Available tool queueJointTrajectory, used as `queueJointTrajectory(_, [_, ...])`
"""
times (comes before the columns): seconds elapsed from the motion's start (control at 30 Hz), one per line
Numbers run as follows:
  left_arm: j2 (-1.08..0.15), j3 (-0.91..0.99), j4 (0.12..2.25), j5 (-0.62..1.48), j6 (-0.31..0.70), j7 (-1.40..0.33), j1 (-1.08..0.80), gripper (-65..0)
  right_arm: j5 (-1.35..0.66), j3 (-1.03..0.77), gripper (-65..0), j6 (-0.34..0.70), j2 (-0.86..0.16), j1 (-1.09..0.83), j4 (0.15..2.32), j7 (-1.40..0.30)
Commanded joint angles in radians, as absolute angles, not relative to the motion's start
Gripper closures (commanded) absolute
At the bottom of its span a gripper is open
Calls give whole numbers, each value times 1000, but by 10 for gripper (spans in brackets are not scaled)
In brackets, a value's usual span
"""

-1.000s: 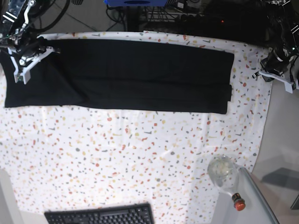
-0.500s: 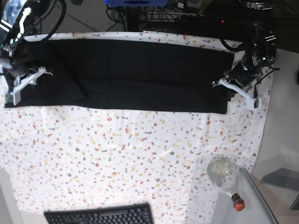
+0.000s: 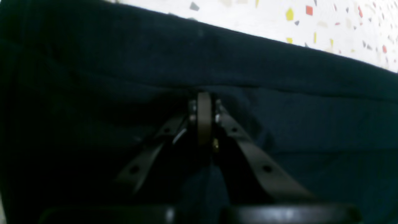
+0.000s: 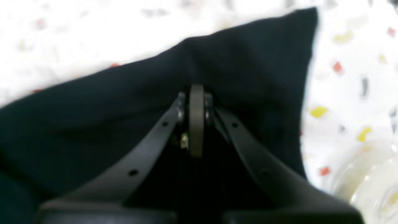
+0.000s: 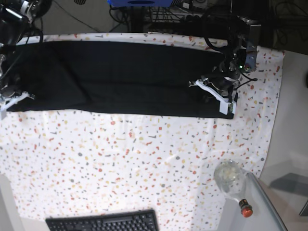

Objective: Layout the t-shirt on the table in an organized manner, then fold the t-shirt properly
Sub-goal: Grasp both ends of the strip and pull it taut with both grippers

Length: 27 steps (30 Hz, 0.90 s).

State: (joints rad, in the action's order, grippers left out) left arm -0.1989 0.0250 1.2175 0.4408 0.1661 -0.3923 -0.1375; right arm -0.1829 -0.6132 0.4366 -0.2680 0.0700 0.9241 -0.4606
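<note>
Along the far edge of the counter (image 5: 144, 159), in the base view, the t-shirt (image 5: 130, 77) lies as a long black band, flat and mostly smooth, with a diagonal crease near its left end. The left end effector (image 5: 215, 96) sits on the band's right end; the right end effector (image 5: 7, 103) sits at its near-left corner. A keyboard (image 5: 103, 222) lies at the near edge, a glass bottle (image 5: 231, 180) near the near-right corner.

In the left wrist view, the left end effector (image 3: 203, 116) has its jaws closed together, empty, just over the t-shirt (image 3: 311, 102).

In the right wrist view, the right end effector (image 4: 196, 118) is likewise closed, empty, over the t-shirt (image 4: 248, 62) away from a pointed corner.
</note>
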Motion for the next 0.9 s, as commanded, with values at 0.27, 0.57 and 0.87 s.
queueJointTrajectory(0.27, [-211, 33, 1374, 371, 122, -467, -174, 0, -170, -621, 0, 430, -320, 114, 877, -407])
queueJointTrajectory(0.57, [-208, 315, 1624, 372, 173, -559, -266, 0, -173, -618, 0, 432, -170, -127, 1465, -410])
queueJointTrajectory(0.87, [-179, 568, 1474, 372, 493, -561, -232, -418, -170, -611, -204, 432, -24, -248, 1758, -412])
